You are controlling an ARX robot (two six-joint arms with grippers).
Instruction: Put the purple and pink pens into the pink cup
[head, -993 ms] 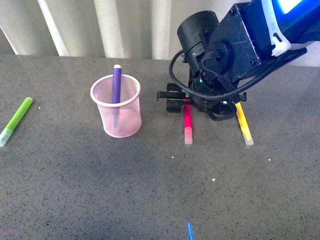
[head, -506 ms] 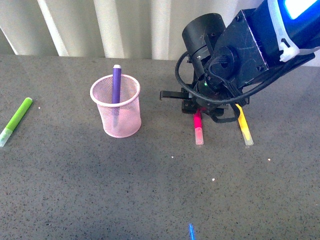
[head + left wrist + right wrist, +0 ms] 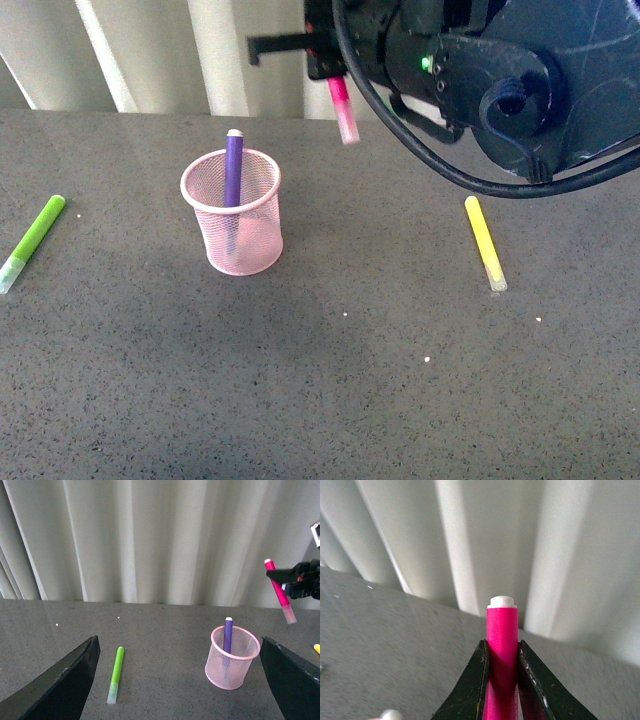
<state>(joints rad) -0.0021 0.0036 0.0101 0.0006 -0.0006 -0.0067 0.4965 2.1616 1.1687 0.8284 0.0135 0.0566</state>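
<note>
The pink mesh cup (image 3: 233, 235) (image 3: 232, 662) stands on the grey table with the purple pen (image 3: 233, 170) (image 3: 228, 636) upright inside it. High above the table, up and to the right of the cup, my right gripper (image 3: 335, 75) (image 3: 502, 652) is shut on the pink pen (image 3: 343, 108) (image 3: 501, 645) (image 3: 280, 591). That pen hangs tilted, clear cap end downward. My left gripper (image 3: 180, 677) is open, its dark fingers (image 3: 60, 680) framing the cup and a green marker, well back from both.
A lime green marker (image 3: 32, 240) (image 3: 115, 674) lies flat at the table's left. A yellow marker (image 3: 484, 242) lies at the right. Pale pleated curtains hang behind the table's far edge.
My right gripper lifted the pink pen off the table beside the yellow marker, and carried it up and left toward the cup. Cup and purple pen stayed put.
</note>
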